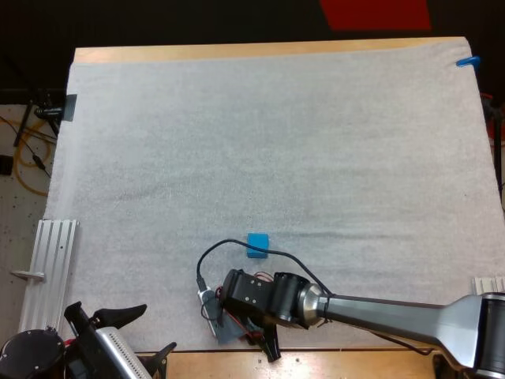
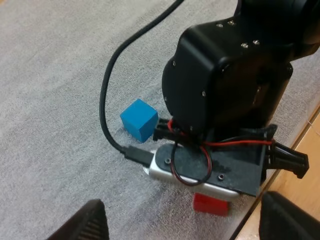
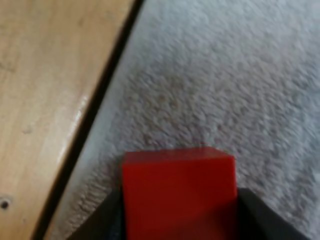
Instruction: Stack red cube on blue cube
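The blue cube (image 1: 257, 244) sits on the white mat (image 1: 276, 142), a little toward the front of its middle. Just in front of it my right gripper (image 1: 252, 332) points down at the mat's front edge. The right wrist view has its two black fingers (image 3: 107, 217) pressed against both sides of the red cube (image 3: 179, 190), which is low over the mat. From the left wrist, the red cube (image 2: 211, 204) peeks out under the right arm's wrist, with the blue cube (image 2: 139, 119) behind it. My left gripper (image 1: 138, 335) waits open at the front left corner.
The wooden table's front edge (image 3: 45, 100) runs right beside the red cube. An aluminium rail (image 1: 47, 260) lies off the mat's left side. A black clamp (image 1: 51, 106) stands at the far left.
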